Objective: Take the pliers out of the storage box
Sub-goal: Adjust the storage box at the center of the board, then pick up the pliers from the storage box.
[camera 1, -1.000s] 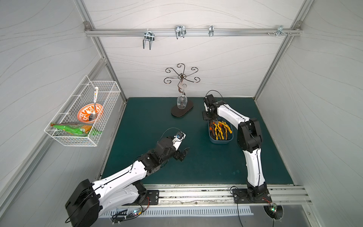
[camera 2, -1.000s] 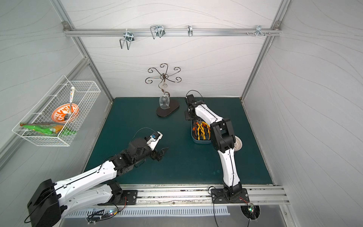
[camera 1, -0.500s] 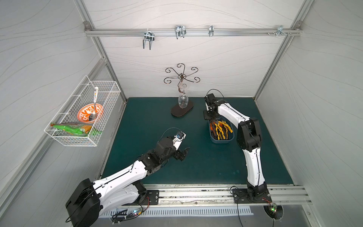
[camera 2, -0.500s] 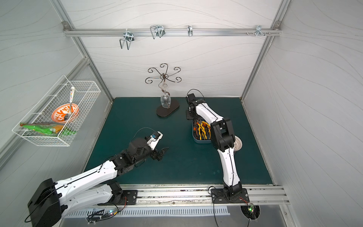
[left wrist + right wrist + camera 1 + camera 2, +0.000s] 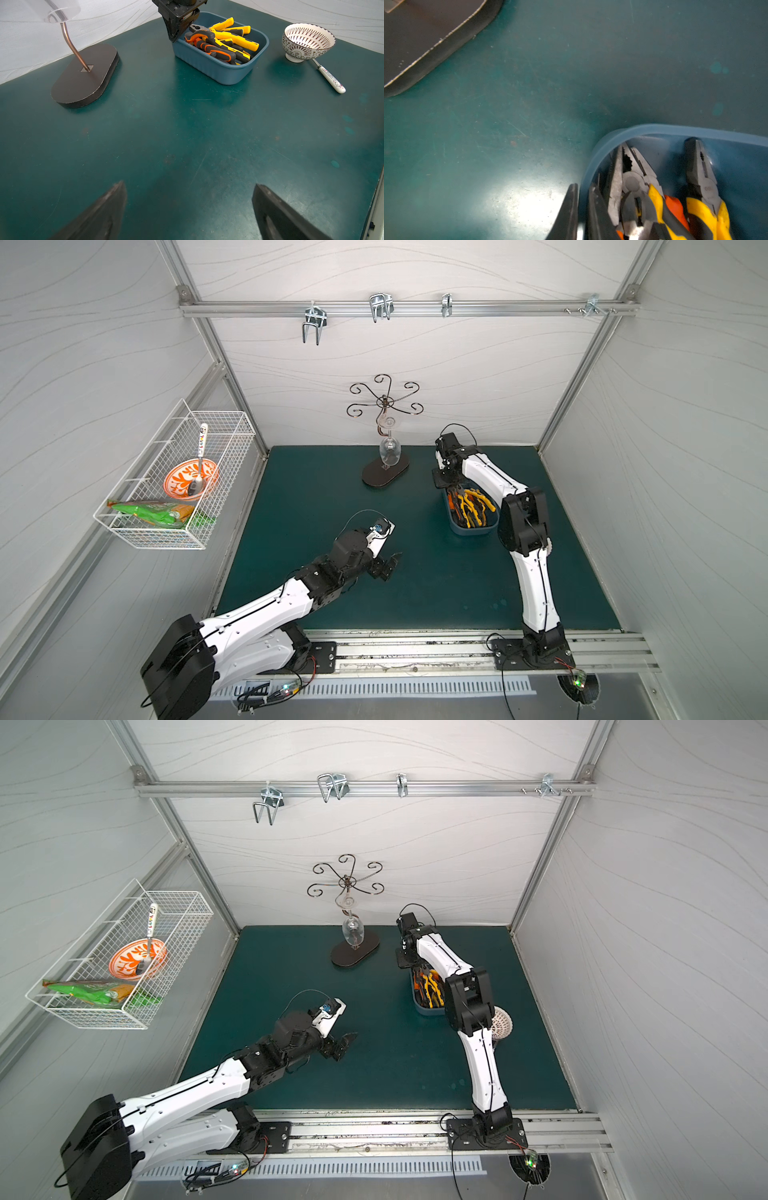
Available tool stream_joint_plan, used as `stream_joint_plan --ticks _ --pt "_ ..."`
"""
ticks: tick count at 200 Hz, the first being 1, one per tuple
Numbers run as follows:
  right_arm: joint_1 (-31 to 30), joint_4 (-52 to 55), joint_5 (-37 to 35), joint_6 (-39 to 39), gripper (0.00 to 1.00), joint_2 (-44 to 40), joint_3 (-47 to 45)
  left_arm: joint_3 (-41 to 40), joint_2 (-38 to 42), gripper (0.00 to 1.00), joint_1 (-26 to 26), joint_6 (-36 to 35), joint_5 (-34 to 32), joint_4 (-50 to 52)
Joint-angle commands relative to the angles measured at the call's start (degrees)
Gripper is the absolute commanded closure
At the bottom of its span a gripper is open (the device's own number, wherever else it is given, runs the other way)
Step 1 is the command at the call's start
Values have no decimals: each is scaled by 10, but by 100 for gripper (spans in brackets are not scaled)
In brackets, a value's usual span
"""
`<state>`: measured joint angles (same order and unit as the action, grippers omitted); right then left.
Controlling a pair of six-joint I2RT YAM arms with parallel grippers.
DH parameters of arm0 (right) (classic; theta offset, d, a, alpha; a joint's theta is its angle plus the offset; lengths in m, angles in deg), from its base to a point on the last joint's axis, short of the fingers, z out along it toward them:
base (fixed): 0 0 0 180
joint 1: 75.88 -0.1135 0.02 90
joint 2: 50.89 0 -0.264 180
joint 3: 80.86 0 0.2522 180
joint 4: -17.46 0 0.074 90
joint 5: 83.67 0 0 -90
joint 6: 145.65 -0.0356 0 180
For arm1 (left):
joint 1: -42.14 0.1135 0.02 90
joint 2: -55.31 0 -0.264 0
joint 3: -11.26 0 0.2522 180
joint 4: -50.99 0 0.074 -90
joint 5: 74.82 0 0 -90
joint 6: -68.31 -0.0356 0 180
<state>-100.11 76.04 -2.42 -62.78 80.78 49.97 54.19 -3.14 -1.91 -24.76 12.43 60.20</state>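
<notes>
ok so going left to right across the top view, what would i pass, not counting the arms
white wire basket → glass stand → storage box → patterned bowl

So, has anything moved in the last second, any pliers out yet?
The storage box has shifted a little toward the back and right. The right gripper stays at the far end of the storage box, and the pliers remain inside. The left gripper stays open over the mat.
</notes>
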Motion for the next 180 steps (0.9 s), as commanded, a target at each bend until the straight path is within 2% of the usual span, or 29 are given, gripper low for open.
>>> stream_joint_plan --ticks 1,58,82,110,134,153,180 --pt "9 -49 16 9 67 -78 -43 28 3 0 -2 -5 8 -25" --pt "24 -102 -8 -4 32 -262 -220 52 1 0 -2 4 27 -15" --pt "39 -94 -22 1 24 -337 -305 64 2 0 -2 10 38 -10" --pt "54 -61 -3 17 25 -390 -390 75 9 0 -2 16 52 5" --pt "60 -45 -9 13 34 -392 -441 75 11 0 -2 25 69 3" --pt "60 -40 12 10 36 -380 -455 75 3 0 -2 22 68 2" --pt "63 -35 8 16 46 -358 -451 79 -13 0 -2 17 60 -7"
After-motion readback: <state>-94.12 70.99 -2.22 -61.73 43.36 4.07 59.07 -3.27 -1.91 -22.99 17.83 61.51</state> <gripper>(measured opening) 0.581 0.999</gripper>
